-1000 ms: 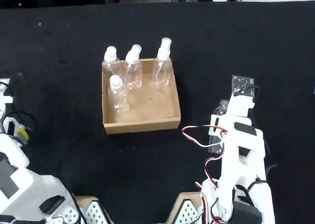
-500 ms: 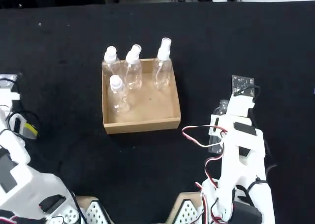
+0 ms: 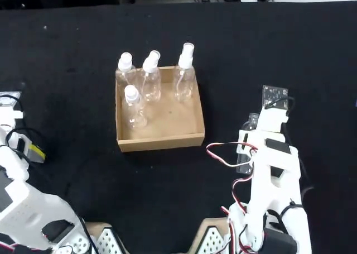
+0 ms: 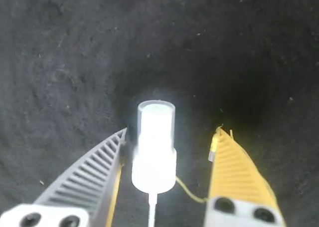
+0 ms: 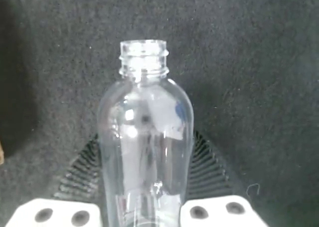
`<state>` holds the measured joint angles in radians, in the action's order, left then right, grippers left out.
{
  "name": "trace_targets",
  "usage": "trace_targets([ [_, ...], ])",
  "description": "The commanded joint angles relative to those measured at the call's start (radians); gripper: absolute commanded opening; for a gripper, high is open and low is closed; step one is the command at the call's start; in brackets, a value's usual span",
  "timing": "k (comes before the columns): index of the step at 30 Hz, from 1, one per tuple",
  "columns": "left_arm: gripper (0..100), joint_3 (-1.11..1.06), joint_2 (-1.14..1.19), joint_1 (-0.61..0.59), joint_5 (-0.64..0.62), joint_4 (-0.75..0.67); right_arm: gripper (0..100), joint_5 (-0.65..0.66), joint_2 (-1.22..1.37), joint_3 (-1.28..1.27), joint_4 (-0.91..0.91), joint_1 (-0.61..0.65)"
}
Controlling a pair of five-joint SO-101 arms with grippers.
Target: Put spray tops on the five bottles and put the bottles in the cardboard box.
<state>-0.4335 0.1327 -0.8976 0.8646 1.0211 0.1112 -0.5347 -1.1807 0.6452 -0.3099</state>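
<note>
– Bottles (image 3: 185, 75) w/ tops on, where do they stand?
– Four of them stand in the cardboard box (image 3: 167, 132), approx. mid surface (image 3: 290, 42): three along the far wall, one nearer, at the left side.
– And no. 5?
– The fifth bottle (image 5: 144, 132) is clear, w/o top, neck open. The right gripper (image 5: 144, 157) is closed on its body, one finger on each side, right of the box and nearer.
– The loose spray top?
– The white spray top (image 4: 155, 147) is by the left edge of the surface, btw. the fingers of the left gripper (image 4: 169, 135), which is spread open. The grey finger is just beside the top; the yellow finger is apart from it.
</note>
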Motion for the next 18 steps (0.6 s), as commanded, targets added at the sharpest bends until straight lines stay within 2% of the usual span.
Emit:
trace_targets([
  [1,24,-0.008,-0.055,-0.041,0.117,-0.015,1.0,0.006,-0.059,-0.002,-0.023,0.025],
  [11,24,-0.013,-0.061,-0.044,0.14,-0.009,1.0,0.006,-0.059,-0.002,-0.023,0.025],
  [18,24,-0.008,-0.068,-0.076,0.229,-0.009,1.0,0.008,-0.059,-0.002,-0.023,0.025],
])
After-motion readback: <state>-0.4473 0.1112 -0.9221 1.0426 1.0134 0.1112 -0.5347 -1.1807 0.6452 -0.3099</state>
